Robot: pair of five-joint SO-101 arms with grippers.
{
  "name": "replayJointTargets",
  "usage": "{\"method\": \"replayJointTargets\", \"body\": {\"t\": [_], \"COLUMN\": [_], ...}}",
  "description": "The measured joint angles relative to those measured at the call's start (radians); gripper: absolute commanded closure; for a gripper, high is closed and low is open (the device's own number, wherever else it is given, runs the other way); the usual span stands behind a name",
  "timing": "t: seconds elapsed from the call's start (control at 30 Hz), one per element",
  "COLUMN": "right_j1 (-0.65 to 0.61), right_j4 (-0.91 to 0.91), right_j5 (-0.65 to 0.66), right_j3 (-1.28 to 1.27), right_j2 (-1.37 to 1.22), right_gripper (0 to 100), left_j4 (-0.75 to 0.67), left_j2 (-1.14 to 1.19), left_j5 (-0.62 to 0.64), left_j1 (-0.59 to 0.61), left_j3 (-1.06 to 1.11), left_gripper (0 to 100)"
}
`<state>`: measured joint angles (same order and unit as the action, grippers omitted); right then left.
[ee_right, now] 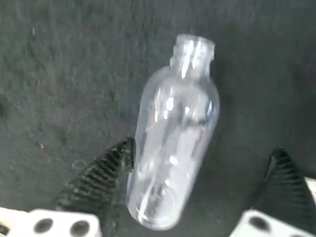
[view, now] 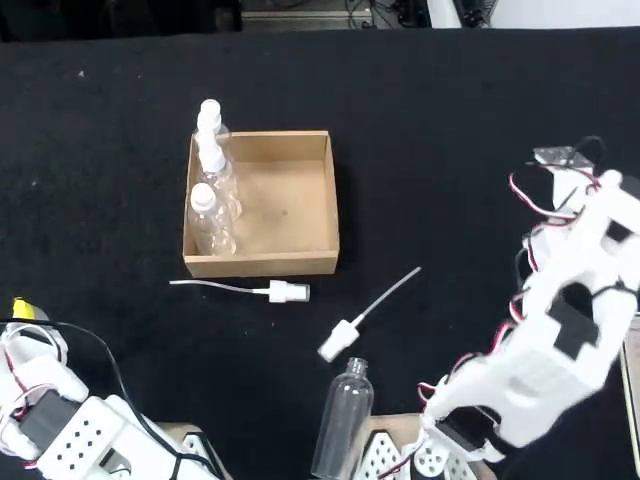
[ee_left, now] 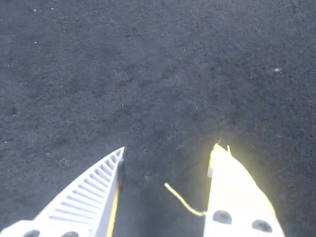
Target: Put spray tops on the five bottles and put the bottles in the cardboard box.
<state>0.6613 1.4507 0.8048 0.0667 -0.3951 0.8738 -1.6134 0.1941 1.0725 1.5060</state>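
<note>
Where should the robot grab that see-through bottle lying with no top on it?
Around the middle of its body, coming down from above. The bottle seems to lie on its side, so its round sides are free, and the right hand is open with a finger on each side.

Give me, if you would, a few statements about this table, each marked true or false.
1. Three bottles with tops on stand in the cardboard box. True.
2. The two loose spray tops lie inside the box. False: they lie on the table in front of it.
3. The bottle between the fingers of the right gripper has no top. True.
4. The left gripper holds a spray top. False: it is open over bare table.
</note>
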Motion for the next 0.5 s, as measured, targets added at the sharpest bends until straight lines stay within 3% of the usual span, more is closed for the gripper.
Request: {"method": "replayJointTargets", "body": {"t": [0.3,0.5], "right_j1": [-0.025,0.012], "right_j4": [0.063,0.017], "right_j5": [-0.028,-0.003], "right_j3": [0.117,0.114], "right_j2": [-0.153,-0.155], "right_gripper": [63.9,76.7], "left_j4": [0.000,0.000], "left_j2": [0.000,0.000], "left_j5": [0.000,0.000], "left_j1": [0.000,0.000], "left_j3": [0.000,0.000], "left_gripper": [75,75]}}
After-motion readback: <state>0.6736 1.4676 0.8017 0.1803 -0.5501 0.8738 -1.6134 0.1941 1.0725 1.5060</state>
